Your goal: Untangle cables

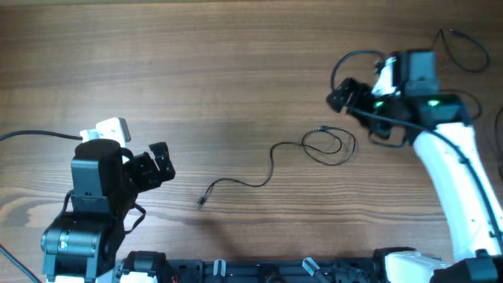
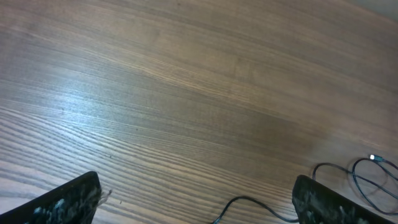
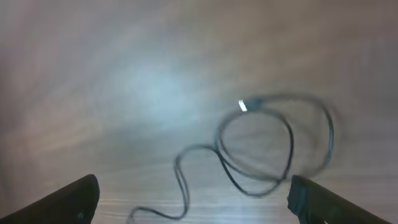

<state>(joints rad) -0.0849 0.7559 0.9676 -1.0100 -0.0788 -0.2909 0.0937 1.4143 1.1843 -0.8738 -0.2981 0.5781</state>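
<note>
A thin black cable (image 1: 271, 161) lies on the wooden table, looped at its right end with a small plug (image 1: 321, 128), its other plug at the lower left (image 1: 201, 203). It shows blurred in the right wrist view (image 3: 273, 149) and partly in the left wrist view (image 2: 367, 177). A second thin cable (image 1: 464, 49) lies looped at the far right. My left gripper (image 1: 161, 167) is open and empty, left of the cable's tail. My right gripper (image 1: 346, 94) is open and empty, above the loop.
A white block (image 1: 110, 130) sits on the left arm. Thick black arm wires (image 1: 354, 59) run at the left edge (image 1: 35, 135) and near the right arm. The table's front edge carries black arm bases (image 1: 259, 271).
</note>
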